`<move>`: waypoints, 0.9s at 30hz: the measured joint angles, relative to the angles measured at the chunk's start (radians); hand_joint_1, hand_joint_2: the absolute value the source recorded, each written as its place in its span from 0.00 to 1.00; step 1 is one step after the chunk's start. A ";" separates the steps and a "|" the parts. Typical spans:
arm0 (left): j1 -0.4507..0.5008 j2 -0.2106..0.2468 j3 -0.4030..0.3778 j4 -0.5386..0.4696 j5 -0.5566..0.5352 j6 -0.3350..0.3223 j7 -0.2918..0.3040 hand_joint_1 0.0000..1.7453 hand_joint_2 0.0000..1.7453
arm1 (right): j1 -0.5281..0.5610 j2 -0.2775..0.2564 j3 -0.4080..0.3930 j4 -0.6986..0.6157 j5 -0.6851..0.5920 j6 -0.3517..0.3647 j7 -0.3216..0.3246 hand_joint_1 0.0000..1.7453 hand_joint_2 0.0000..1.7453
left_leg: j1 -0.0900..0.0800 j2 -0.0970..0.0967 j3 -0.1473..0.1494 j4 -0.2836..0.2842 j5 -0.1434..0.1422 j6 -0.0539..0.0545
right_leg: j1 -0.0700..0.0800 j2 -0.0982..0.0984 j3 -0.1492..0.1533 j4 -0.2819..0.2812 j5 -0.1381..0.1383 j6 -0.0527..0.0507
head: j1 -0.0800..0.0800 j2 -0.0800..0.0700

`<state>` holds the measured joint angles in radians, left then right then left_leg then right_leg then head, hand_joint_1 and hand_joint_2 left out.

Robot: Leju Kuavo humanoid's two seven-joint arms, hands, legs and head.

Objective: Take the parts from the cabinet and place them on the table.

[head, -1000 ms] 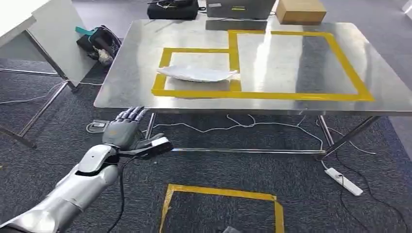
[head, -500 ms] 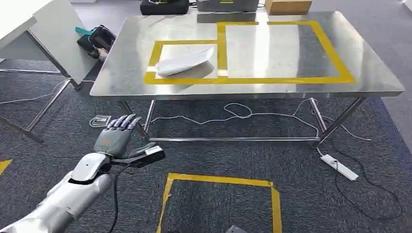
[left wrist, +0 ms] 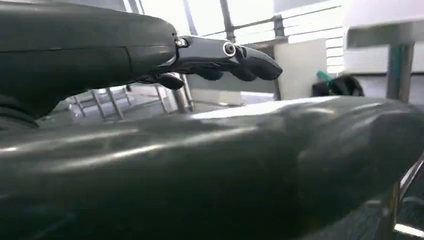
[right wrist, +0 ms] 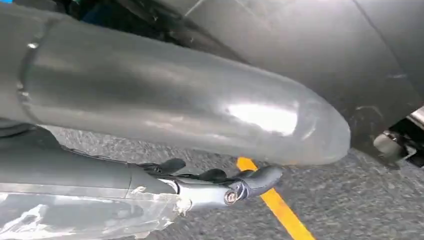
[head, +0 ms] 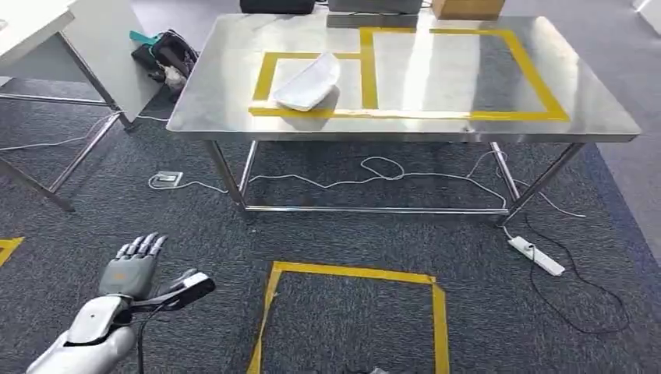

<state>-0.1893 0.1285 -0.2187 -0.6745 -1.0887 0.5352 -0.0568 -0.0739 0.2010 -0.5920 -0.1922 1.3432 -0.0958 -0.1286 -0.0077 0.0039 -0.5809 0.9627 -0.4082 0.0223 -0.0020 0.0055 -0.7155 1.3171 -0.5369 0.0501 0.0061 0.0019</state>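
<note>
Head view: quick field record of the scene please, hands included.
table: steel table with yellow tape outlines on top
part: white bagged part lying in the smaller taped box, apart from both hands
left hand: fingers spread, holding nothing, over the carpet short of the table
right hand: fingers extended, nothing in them, above a yellow floor tape line
floor: yellow tape square, white power strip, loose cables

Left robot hand at lower left of the head view — fingers apart, empty; right robot hand likewise extended, empty.
</note>
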 joint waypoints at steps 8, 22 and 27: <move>0.034 -0.006 0.082 0.104 0.036 0.043 -0.044 0.00 0.00 | 0.001 -0.001 -0.001 0.000 -0.011 -0.005 -0.005 0.00 0.00 | 0.002 -0.006 -0.055 0.008 0.069 -0.037 | 0.005 0.006 0.212 -0.324 0.040 -0.024 | 0.000 0.000; 0.087 -0.067 0.240 0.328 0.187 0.061 -0.081 0.00 0.00 | 0.014 -0.001 -0.018 0.000 -0.061 -0.032 -0.019 0.00 0.00 | -0.001 -0.005 0.090 -0.009 -0.072 -0.026 | 0.013 0.000 0.097 -0.320 0.148 -0.028 | -0.007 0.000; 0.161 -0.092 0.349 0.411 0.298 -0.002 -0.032 0.00 0.00 | 0.033 -0.002 -0.039 0.001 -0.081 -0.048 -0.019 0.00 0.00 | 0.002 0.001 0.073 -0.018 -0.043 0.004 | 0.009 0.001 0.016 -0.117 0.008 -0.004 | -0.002 0.000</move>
<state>-0.0283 0.0370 0.1302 -0.2636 -0.7904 0.5329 -0.0892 -0.0412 0.1991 -0.6314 -0.1915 1.2619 -0.1435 -0.1480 -0.0054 0.0049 -0.5083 0.9451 -0.4514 0.0263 0.0070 0.0065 -0.6991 1.2003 -0.5294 0.0458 0.0038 0.0019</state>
